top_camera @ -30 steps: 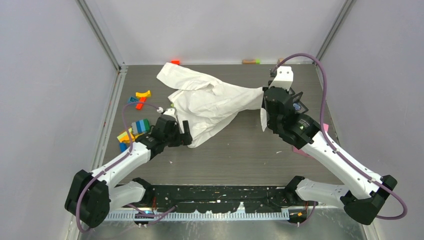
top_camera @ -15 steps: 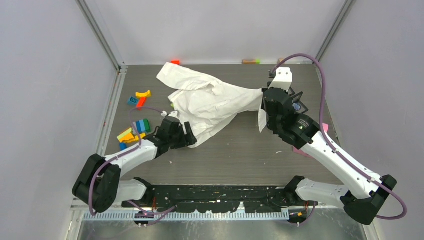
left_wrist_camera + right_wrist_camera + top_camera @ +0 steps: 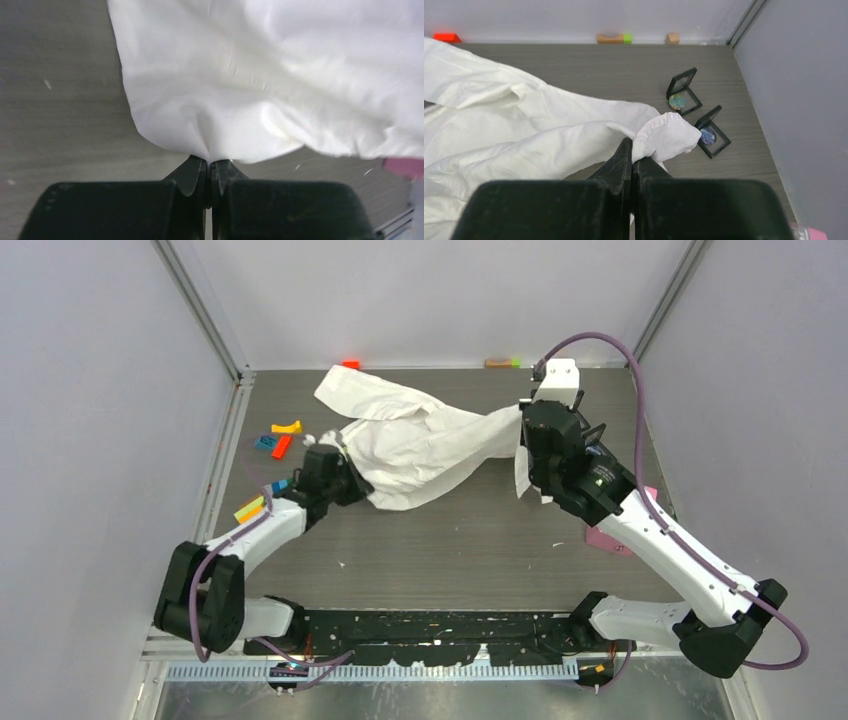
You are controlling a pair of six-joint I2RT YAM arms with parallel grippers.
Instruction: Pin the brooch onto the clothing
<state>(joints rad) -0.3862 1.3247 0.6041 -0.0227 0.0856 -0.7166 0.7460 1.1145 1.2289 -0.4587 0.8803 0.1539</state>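
Overhead, shirt: the white shirt (image 3: 420, 440) lies crumpled on the far half of the table (image 3: 470, 540), strung between the two arms.
Overhead, left claw: the left claw (image 3: 362, 490) is at the shirt's near-left hem. A second ago it stood wide open, already at the cloth's edge. Now it is clamped on the hem, and the claw has moved toward the far side, taking the hem with it.
Overhead, right claw: the right claw (image 3: 522, 435) is at the shirt's right end, closed on cloth as it was a second ago, and has drawn slightly toward the far side.
Overhead, blocks: coloured blocks (image 3: 280, 437) sit left of the shirt, not touching it.
Left wrist, grip: the fingers are pressed together with a small pinch of hem between the tips. The rest of the cloth fans away over the table.
Right wrist, grip: the fingers are closed on a bunched, gathered edge of the shirt.
Right wrist, cases: two small black open cases (image 3: 684, 97) lie right of the shirt, near the bunched end. Each holds a shiny round piece, likely a brooch but too small to be sure.
Meaning: both ends are now held, so the shirt can probably be pulled flat. Pinning has not begun, and no brooch shows on the cloth.
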